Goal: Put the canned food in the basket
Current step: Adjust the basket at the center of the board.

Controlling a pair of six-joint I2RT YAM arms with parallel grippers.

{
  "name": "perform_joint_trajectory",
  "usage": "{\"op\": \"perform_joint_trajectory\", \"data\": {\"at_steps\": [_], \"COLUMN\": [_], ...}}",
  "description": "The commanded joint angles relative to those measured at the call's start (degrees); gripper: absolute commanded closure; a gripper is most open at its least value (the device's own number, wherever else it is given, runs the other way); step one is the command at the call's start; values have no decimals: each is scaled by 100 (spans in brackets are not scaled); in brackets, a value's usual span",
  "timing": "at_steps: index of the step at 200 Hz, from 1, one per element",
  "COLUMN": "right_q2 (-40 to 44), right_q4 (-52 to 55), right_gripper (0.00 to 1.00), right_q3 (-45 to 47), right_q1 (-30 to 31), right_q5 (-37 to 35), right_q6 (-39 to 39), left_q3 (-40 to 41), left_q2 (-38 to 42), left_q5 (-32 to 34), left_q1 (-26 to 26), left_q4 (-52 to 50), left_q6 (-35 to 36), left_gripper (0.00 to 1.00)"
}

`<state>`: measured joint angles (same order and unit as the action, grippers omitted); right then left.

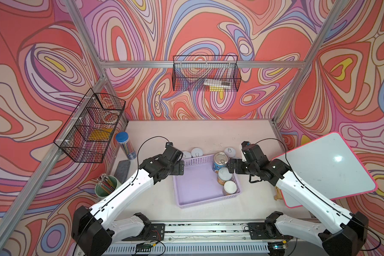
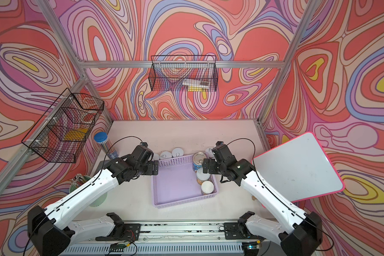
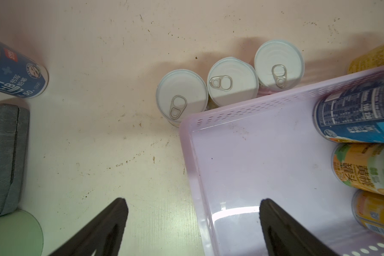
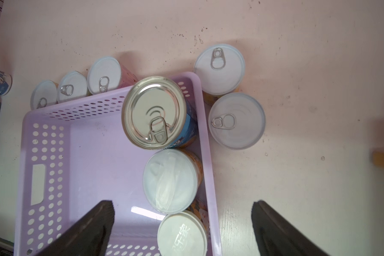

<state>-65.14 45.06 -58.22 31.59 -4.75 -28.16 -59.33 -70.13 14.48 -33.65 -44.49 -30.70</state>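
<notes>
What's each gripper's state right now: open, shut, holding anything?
Left gripper: open, holding nothing.
Right gripper: open, holding nothing.

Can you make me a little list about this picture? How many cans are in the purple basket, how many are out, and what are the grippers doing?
Basket: lilac basket, floor mostly bare
Cans inside: three, the blue-label can and two small cans
Cans outside: five, a trio of cans along its far wall, a pair of cans by its right side
Left gripper: open, empty
Right gripper: open, empty
</notes>
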Motion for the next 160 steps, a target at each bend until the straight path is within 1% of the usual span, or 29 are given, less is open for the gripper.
{"op": "perform_joint_trajectory", "data": {"at_steps": [1, 21, 53, 80, 114, 160], "right_q2": [-390, -734, -963, -1224, -1549, -1656], "right_q4": [-276, -411, -689, -682, -584, -535], "right_gripper": [2, 2, 2, 2, 2, 2], "right_q3": [-331, -602, -845, -1161, -1586, -1598], "right_q1": [22, 39, 113, 295, 678, 996], "right_q5": [273, 519, 719, 618, 449, 365], "right_q6": [285, 232, 132, 139, 121, -34], "left_q3": [-281, -615, -997, -1160, -1388, -1764], "left_q2": [-400, -817, -1343, -1674, -2054, -2547], "left_q5": [-160, -260, -344, -489, -621, -675], "left_q1": [198, 325, 514, 669, 902, 1190], "left_q4": [-36, 2, 8, 64, 37, 98], "left_q6": [257, 292, 232, 200, 134, 99], "left_gripper": [3, 3, 3, 4, 4, 5]}}
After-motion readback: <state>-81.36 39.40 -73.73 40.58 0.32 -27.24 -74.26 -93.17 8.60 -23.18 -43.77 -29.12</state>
